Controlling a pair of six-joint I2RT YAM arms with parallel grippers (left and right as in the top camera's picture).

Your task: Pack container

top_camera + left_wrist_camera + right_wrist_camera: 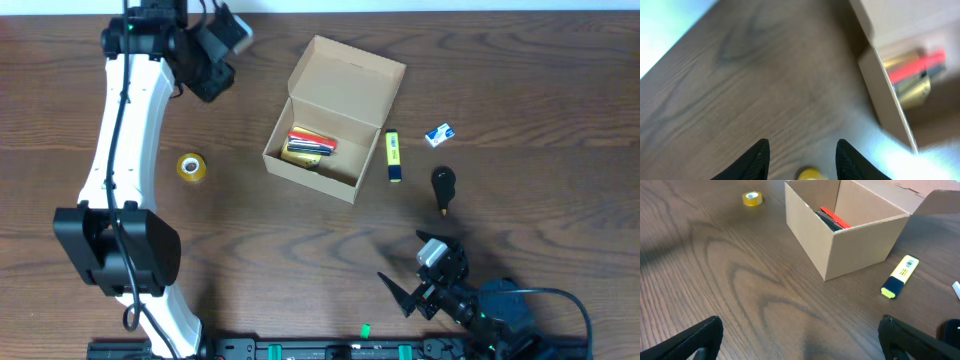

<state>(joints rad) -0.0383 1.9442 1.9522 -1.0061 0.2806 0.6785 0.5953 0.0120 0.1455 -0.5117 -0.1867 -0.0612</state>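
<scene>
The tan cardboard container (325, 150) stands open in the middle of the table, its flap lid (350, 68) leaning back. Inside lie red, black and gold items (310, 146). It also shows in the right wrist view (850, 235) and at the right edge of the left wrist view (885, 95). My left gripper (802, 155) is open and empty, high up at the far left of the box. My right gripper (800, 340) is open wide and empty, low near the front right, facing the box.
A yellow tape roll (191, 167) lies left of the box. A yellow and blue highlighter (394, 156) lies just right of it. A small blue and white item (439, 134) and a black item (443, 186) lie further right.
</scene>
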